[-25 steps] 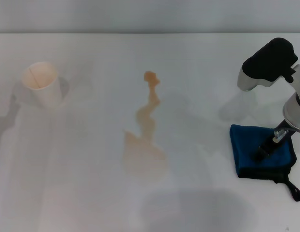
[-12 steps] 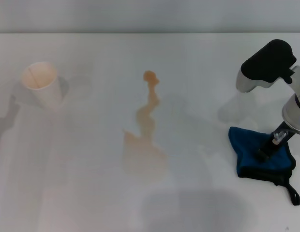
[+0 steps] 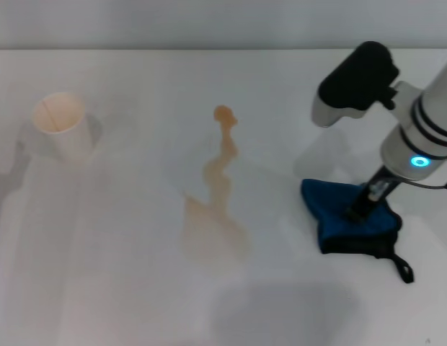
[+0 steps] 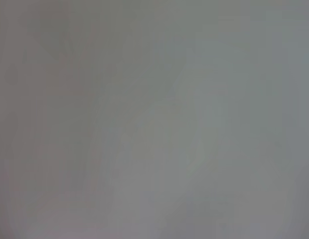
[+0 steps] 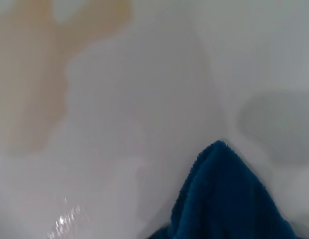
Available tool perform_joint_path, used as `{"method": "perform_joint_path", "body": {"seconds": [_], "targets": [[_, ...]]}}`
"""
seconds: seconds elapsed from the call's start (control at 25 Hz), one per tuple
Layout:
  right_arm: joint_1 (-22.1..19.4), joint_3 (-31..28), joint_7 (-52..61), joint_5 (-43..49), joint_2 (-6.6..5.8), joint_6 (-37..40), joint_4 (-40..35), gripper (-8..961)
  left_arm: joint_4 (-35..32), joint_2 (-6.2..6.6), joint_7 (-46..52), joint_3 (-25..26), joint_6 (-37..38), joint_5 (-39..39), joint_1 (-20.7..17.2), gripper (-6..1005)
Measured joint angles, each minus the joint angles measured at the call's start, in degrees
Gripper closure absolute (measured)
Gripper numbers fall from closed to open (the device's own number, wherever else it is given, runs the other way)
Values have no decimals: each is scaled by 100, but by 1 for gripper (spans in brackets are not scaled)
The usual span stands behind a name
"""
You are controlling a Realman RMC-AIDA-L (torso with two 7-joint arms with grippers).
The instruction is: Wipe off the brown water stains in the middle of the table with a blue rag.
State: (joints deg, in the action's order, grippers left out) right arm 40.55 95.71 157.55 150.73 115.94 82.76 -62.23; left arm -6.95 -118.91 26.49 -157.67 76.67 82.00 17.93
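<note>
Head view, right gripper (image 3: pixel 355 210) tips buried – blue rag (image 3: pixel 339 220)

Cup (image 3: pixel 60 130): white paper, upright, open mouth upward, far on the left side.
Cup interior: pale, with a thin line across it.
Cup shadow: soft grey patch just beside its base.

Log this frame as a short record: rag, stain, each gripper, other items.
blue rag: bunched on the table, to the robot's right of the stain, not touching it
brown water stains: unwiped, mid-table
right gripper: down on the rag, pinching it
left gripper: not in view
other: white paper cup upright, far left
</note>
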Motion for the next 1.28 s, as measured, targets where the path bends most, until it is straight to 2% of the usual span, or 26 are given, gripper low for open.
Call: {"method": "perform_joint_path", "body": {"seconds": [0.44, 0.68, 1.28], "targets": [[965, 870, -246, -1218, 23, -926, 713, 811, -20, -18, 14, 0, 16, -1, 9, 112], [1551, 1612, -288, -1969, 29, -1920, 1275, 813, -62, -18, 14, 0, 11, -8, 13, 112], [1579, 2487, -304, -2474, 25, -4343, 1872, 816, -89, -27, 15, 0, -28, -33, 55, 111]]}}
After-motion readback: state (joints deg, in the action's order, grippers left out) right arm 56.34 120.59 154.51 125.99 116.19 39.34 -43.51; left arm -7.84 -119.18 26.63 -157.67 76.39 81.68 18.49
